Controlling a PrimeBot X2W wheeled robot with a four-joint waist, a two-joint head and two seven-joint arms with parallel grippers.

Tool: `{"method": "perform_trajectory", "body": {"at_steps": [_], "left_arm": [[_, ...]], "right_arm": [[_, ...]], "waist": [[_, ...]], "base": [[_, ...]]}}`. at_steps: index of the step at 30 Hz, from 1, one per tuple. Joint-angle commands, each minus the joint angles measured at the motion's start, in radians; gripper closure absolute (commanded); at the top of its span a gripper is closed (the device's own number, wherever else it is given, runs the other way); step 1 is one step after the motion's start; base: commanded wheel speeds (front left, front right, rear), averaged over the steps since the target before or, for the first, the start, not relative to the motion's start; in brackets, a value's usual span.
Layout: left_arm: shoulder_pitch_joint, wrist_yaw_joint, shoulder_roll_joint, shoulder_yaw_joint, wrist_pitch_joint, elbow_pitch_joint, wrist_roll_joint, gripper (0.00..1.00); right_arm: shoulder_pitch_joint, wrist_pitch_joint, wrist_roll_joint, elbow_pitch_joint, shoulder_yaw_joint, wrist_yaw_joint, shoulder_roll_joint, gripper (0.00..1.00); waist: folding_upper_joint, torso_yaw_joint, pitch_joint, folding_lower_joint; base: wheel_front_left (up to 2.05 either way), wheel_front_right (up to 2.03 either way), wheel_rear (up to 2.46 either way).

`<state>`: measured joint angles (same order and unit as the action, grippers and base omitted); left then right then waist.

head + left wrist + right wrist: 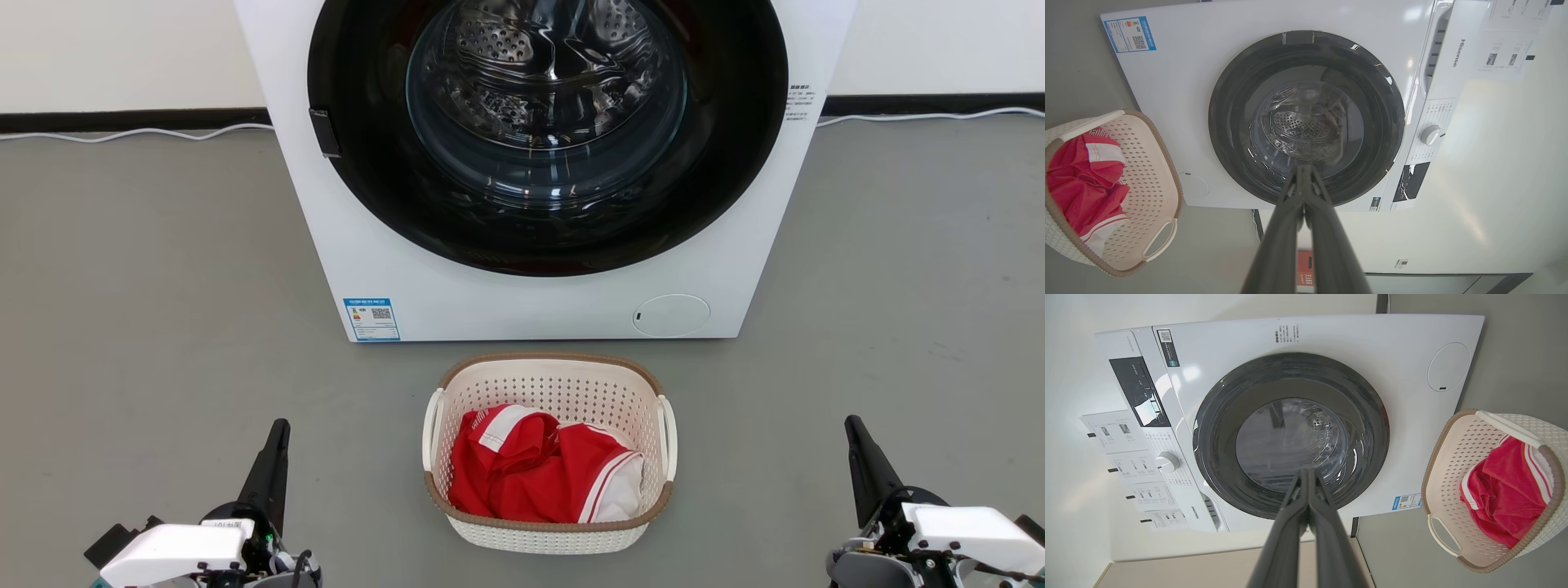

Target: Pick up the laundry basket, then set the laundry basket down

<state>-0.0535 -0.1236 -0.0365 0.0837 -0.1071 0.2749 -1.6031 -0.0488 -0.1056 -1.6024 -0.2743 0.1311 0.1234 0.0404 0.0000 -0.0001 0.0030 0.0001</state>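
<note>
The laundry basket (563, 392) stands on the grey floor just in front of the washer, cream-white and perforated with a brown rim and white loop handles, holding a red and white garment (539, 465). It also appears at the left edge of the left wrist view (1147, 171) and at the right of the right wrist view (1457, 465). My left gripper (280, 426) rests low at the left, shut, well apart from the basket. My right gripper (853, 423) rests low at the right, shut and empty too. Both pairs of fingers meet at their tips (1302, 167) (1306, 471).
A white front-loading washer (490, 302) with a dark round door (547, 131) stands directly behind the basket. A white cable (131, 133) runs along the wall's dark skirting. Open grey floor (163, 327) lies on both sides of the basket.
</note>
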Motion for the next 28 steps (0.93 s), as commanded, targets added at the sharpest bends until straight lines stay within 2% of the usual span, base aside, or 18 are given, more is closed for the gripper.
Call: {"method": "perform_trajectory", "body": {"at_steps": [1, 28], "left_arm": [[-0.055, -0.007, -0.014, 0.03, -0.006, -0.029, -0.005, 1.0], [-0.055, -0.007, -0.014, 0.03, -0.006, -0.03, -0.006, 1.0]], "right_arm": [[-0.059, -0.007, -0.007, 0.03, -0.018, 0.007, 0.01, 1.0], [-0.059, -0.007, -0.007, 0.03, -0.018, 0.007, 0.01, 1.0]], "waist": [[0.0, 0.0, 0.0, 0.0], [0.0, 0.0, 0.0, 0.0]], "base": [[0.0, 0.0, 0.0], [0.0, 0.0, 0.0]]}}
